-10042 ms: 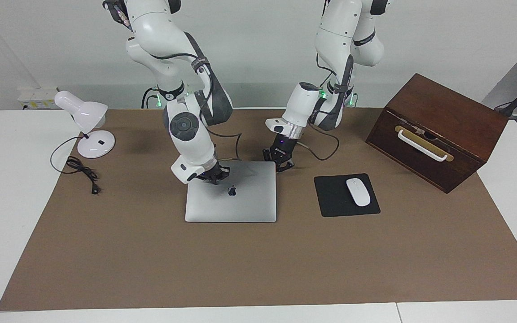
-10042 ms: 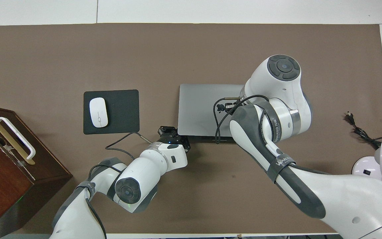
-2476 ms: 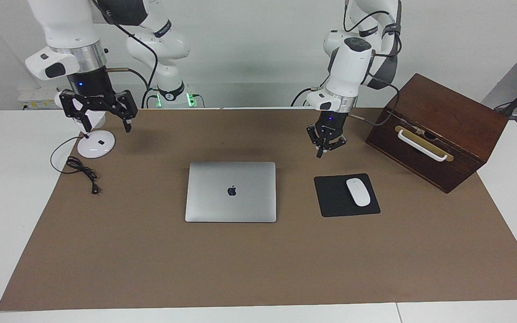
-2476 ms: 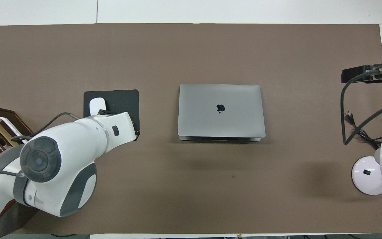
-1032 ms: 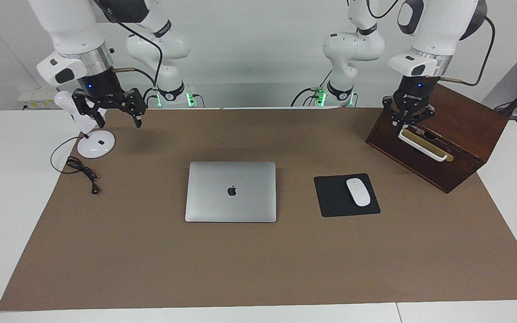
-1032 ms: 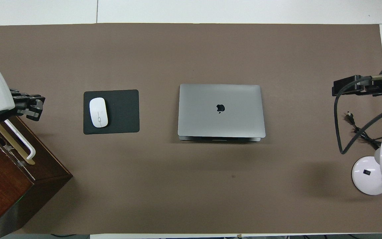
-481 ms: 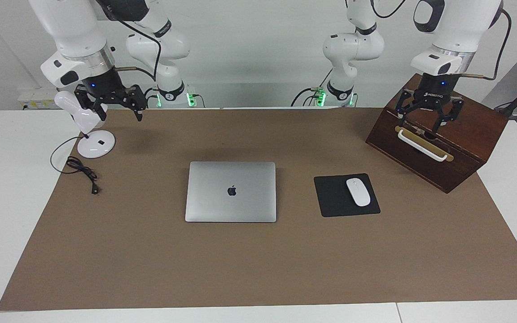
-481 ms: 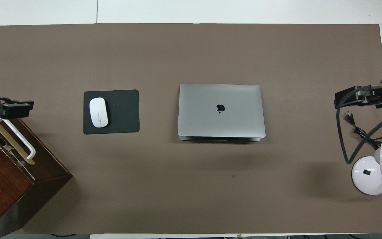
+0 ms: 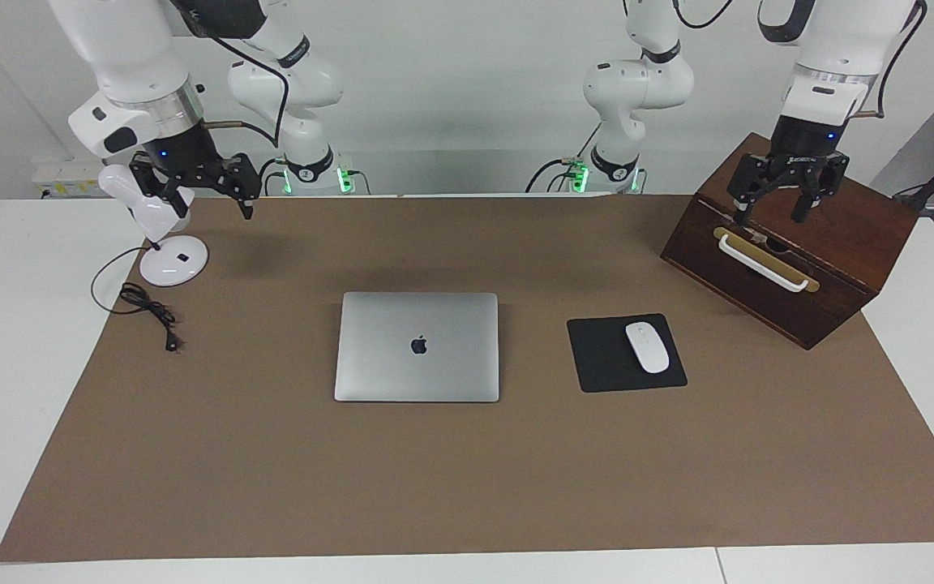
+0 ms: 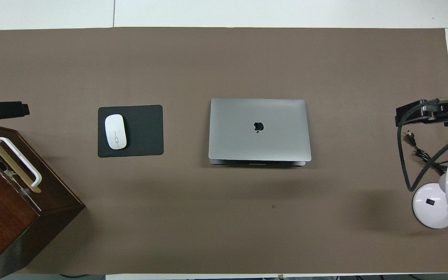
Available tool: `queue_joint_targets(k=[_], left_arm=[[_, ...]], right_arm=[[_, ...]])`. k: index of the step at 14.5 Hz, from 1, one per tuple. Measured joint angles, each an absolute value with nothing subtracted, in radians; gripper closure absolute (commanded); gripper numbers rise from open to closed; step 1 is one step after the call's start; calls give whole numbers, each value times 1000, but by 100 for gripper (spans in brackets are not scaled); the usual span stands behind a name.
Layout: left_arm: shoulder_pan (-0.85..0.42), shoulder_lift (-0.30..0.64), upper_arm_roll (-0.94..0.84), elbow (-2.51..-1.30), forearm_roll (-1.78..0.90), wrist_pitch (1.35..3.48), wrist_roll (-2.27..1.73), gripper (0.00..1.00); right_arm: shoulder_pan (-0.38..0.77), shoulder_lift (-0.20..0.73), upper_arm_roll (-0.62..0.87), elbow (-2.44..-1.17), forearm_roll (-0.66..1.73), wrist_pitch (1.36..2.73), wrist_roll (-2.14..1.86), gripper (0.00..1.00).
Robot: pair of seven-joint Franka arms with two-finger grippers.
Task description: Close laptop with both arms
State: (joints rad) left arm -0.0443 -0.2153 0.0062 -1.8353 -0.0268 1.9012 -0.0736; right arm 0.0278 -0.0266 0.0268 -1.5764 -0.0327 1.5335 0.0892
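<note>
The silver-grey laptop (image 9: pixel 417 347) lies shut and flat on the brown mat in the middle of the table, apple logo up; it also shows in the overhead view (image 10: pixel 259 129). My left gripper (image 9: pixel 771 215) hangs open and empty in the air over the wooden box, well away from the laptop; one of its fingers (image 10: pixel 10 109) shows at the overhead view's edge. My right gripper (image 9: pixel 206 204) hangs open and empty in the air beside the lamp's head, also well away from the laptop; one of its fingers (image 10: pixel 406 115) shows in the overhead view.
A dark wooden box (image 9: pixel 791 243) with a white handle stands at the left arm's end. A black mouse pad (image 9: pixel 605 357) with a white mouse (image 9: pixel 647 347) lies between box and laptop. A white desk lamp (image 9: pixel 163 231) and its cord (image 9: pixel 147 312) are at the right arm's end.
Both grippers left the laptop lid and rose toward their own ends of the table. In the last second the left gripper moved up over the box and opened. The laptop stayed shut.
</note>
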Motion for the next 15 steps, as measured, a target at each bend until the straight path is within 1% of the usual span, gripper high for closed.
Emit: queue_joint_targets(k=[4, 6, 10, 15], left_arm=[[-36, -168, 9, -1681, -23, 1709, -80, 0], [-34, -140, 9, -1627, -23, 1636, -81, 0], [-34, -117, 9, -1601, -23, 1555, -82, 0], [-34, -114, 9, -1605, -23, 1533, -92, 0]], right_arm=[[28, -27, 26, -1575, -33, 1534, 89, 0], [28, -27, 26, -1574, -33, 1534, 89, 0], [28, -27, 28, -1573, -33, 1534, 89, 0], [29, -27, 30, -1573, -33, 1534, 89, 0]])
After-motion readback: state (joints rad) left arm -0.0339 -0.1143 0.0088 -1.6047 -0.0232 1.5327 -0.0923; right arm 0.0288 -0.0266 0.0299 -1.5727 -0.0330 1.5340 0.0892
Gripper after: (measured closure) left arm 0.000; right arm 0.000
